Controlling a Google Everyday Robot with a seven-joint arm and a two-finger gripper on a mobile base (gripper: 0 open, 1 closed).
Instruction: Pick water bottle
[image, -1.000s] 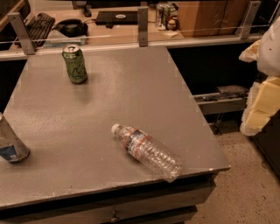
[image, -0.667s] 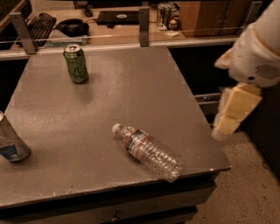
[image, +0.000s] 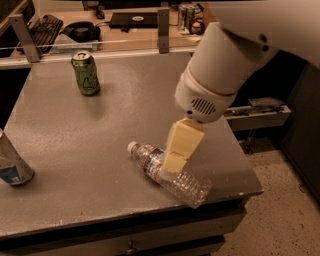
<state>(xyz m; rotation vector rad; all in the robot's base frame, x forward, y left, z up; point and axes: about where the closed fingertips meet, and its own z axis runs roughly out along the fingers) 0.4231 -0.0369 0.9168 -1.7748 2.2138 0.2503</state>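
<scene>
Hiding the middle of the water bottle (image: 189, 185), the hand (image: 180, 149), grip unclear, hangs far from the green can (image: 85, 73).

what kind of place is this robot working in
Probably an office or lab: a keyboard lies on a wooden desk behind the grey table, and a robot arm works here. Its end effector hangs over the lying water bottle.

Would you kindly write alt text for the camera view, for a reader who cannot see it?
The robot's gripper hangs over the middle of a water bottle lying on its side near the front right of a grey table. A green can stands at the back left; a silver-and-blue can at the left edge.
</scene>
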